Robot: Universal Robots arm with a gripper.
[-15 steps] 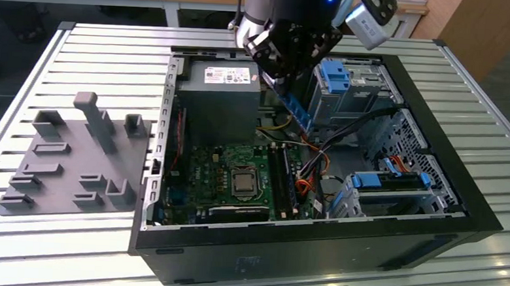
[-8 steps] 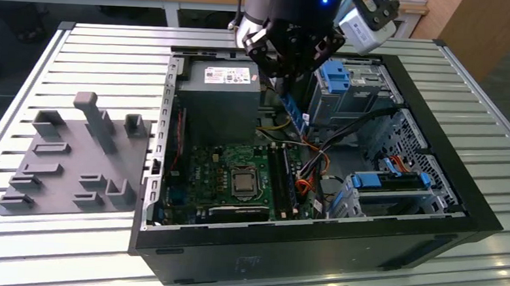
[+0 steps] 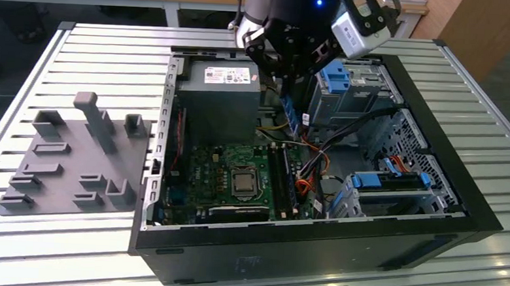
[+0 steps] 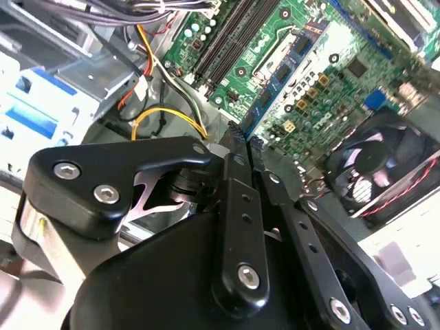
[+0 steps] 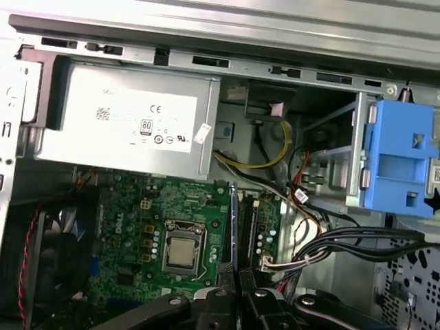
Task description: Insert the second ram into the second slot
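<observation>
My tool (image 3: 284, 85) was clamped shut on the ram stick (image 3: 292, 113), which stuck out just past my fingertips, inside the open computer case (image 3: 407, 243). In the first wrist view the stick (image 5: 234, 220) showed edge-on as a thin blue line ahead of my tool (image 5: 237, 292). Its long axis ran parallel to the memory slots (image 5: 247, 227) on the circuit board (image 5: 137, 220) beyond it. The power supply (image 3: 218, 95) sat on one side of my tool and a blue drive bracket (image 3: 337, 75) on the other.
</observation>
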